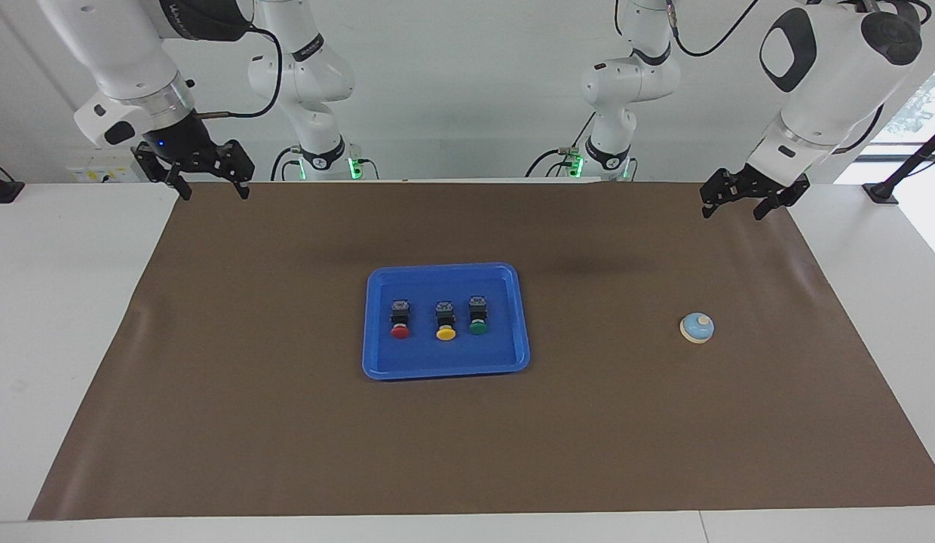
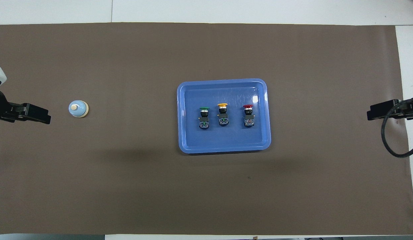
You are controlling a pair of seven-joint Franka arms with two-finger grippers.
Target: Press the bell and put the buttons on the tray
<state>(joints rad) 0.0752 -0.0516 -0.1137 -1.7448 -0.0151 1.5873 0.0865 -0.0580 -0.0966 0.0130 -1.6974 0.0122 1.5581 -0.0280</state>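
The blue tray lies mid-table and holds three buttons lying on their sides in a row: red, yellow and green. The small light-blue bell sits alone on the mat toward the left arm's end. My left gripper hangs open in the air over the middle of the mat's edge at that end, well clear of the bell, with nothing in it. My right gripper waits open and empty over the middle of the mat's edge at the right arm's end.
A brown mat covers most of the white table. A black cable loops down beside the right gripper.
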